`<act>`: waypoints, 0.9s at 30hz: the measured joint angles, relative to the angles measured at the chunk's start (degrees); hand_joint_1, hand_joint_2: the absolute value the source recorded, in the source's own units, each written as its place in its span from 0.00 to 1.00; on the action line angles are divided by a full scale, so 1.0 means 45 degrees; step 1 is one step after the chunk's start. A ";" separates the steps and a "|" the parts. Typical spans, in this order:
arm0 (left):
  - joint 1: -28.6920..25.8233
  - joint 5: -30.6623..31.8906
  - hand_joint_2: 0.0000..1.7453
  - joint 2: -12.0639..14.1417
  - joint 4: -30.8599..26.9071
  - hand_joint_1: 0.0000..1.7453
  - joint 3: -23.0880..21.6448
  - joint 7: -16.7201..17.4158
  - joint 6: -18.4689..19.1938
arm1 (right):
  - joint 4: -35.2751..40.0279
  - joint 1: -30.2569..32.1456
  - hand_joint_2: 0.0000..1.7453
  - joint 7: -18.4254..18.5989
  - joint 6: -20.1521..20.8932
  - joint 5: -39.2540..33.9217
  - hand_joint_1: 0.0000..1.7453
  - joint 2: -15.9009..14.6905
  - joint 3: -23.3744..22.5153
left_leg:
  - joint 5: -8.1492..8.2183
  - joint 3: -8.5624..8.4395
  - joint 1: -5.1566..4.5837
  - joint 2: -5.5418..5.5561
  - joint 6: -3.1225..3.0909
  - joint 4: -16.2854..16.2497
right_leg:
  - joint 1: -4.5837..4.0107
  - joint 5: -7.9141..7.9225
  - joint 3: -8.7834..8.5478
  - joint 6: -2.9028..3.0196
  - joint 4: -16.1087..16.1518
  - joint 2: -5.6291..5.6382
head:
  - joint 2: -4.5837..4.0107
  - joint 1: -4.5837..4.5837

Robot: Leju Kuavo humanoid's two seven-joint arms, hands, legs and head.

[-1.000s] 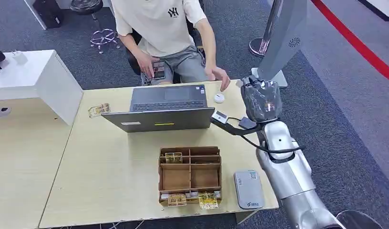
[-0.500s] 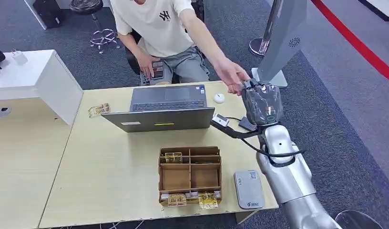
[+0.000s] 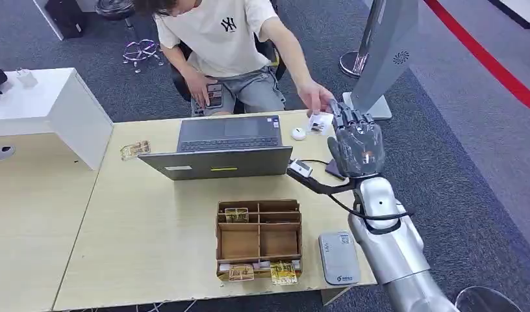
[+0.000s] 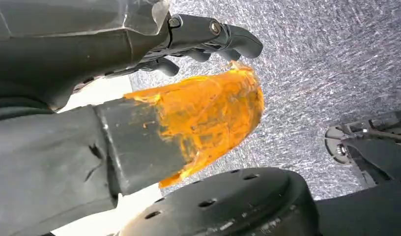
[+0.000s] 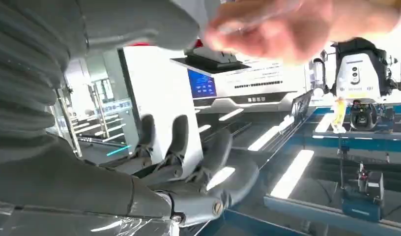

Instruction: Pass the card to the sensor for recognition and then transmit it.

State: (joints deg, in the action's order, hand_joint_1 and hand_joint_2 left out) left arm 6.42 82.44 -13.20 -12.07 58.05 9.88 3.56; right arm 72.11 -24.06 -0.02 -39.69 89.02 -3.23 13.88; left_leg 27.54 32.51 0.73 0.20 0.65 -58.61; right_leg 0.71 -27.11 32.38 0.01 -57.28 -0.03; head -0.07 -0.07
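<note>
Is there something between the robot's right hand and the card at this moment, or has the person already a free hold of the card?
Nothing visible stands between them. The card is in the person's hand, just beyond the fingertips of the right hand, whose fingers are spread and hold nothing. The handover looks done.

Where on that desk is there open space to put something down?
Bare wood lies left of the cardboard organizer, below the laptop. The far right corner is crowded: the right hand, the person's hand, the card.
</note>
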 joint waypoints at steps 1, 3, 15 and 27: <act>-0.0009 0.0000 0.00 0.0010 0.0000 0.00 0.0000 0.0000 0.0000 | 0.0049 0.0044 1.00 0.0010 0.0000 -0.0005 0.00 0.0000 0.0005 | 0.0000 0.0000 0.0000 0.0000 0.0000 0.0000 | 0.0000 0.0000 0.0000 0.0000 0.0000 0.0000 | 0.0000 0.0005; -0.0026 -0.0005 0.00 0.0034 0.0000 0.00 0.0000 0.0000 -0.0004 | 0.0327 0.0251 1.00 -0.0019 -0.0005 -0.0058 0.00 0.0000 0.0010 | 0.0000 0.0001 0.0000 0.0004 0.0000 0.0000 | 0.0000 0.0000 0.0000 0.0000 0.0000 -0.0006 | 0.0000 0.0000; -0.0104 -0.0645 0.00 0.0034 0.0000 0.00 0.0087 -0.0116 -0.0261 | 0.3447 0.2972 0.00 -0.4489 0.0712 -0.9607 0.00 0.2375 -0.1502 | 0.0007 0.0017 0.0013 0.0010 0.0002 0.0010 | -0.0004 -0.0012 0.0010 0.0002 0.0000 -0.0010 | 0.0000 -0.0005; -0.0144 -0.1462 0.00 0.0053 0.0000 0.00 0.0743 -0.0369 -0.0655 | 0.5358 0.5275 0.00 -0.3754 0.7691 -2.1888 0.00 0.2341 0.0375 | 0.0009 0.0020 0.0005 0.0008 0.0001 0.0010 | -0.0003 -0.0012 0.0019 0.0001 0.0001 -0.0010 | 0.0000 0.0000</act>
State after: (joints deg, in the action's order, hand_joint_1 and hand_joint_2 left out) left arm 5.77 75.87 -12.96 -12.07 61.40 8.22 0.61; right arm 96.22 -0.32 -16.92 -5.08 -9.47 7.30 15.56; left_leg 27.58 32.60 0.75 0.24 0.65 -58.57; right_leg 0.70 -27.16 32.47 0.01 -57.27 -0.08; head -0.07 -0.07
